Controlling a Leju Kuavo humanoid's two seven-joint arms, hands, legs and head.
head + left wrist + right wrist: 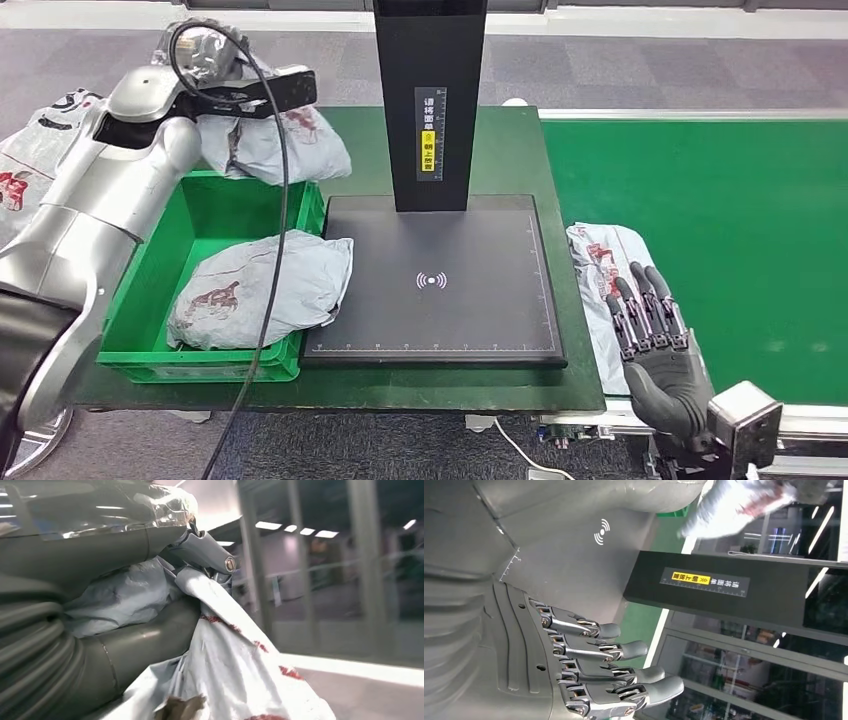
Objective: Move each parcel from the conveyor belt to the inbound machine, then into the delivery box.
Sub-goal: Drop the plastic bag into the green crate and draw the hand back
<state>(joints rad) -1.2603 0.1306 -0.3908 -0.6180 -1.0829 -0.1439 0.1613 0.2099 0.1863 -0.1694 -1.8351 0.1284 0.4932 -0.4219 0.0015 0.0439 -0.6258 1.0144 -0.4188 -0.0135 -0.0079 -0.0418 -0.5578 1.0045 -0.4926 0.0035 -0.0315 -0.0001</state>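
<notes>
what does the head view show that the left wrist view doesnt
Only the head view shows the green delivery box with a grey parcel inside, the black inbound machine, the green conveyor belt, another parcel at its edge, and the open right hand. Only the left wrist view shows glass partitions and ceiling lights. Both show the held parcel gripped by the left hand.

The inbound machine [432, 280] sits between the delivery box [215, 205] on its left and the conveyor belt [720, 230] on its right. One parcel [262, 290] lies in the box; another parcel [600, 265] lies at the belt's near left edge, under the right hand [655, 345]. The left hand [215, 60] holds a third parcel [275, 140] above the box's far rim.
</notes>
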